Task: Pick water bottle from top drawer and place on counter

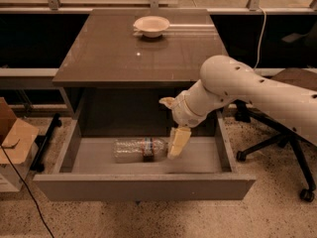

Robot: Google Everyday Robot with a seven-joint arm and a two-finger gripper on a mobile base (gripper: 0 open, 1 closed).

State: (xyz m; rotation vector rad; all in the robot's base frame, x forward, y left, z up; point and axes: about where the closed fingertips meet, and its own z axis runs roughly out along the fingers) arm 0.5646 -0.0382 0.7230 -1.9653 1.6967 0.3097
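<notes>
Clear ribbed plastic can slip, so I judge the cream two-finger gripper, its fingers spread apart just right of the small clear water bottle, should come lower and more left, with one finger on each side of the body, before it closes. The bottle lies on its side on the floor of the wide shallow grey top drawer, parallel to the front panel. It has a dark label band near its right end, and I cannot see its cap behind the lower finger.
</notes>
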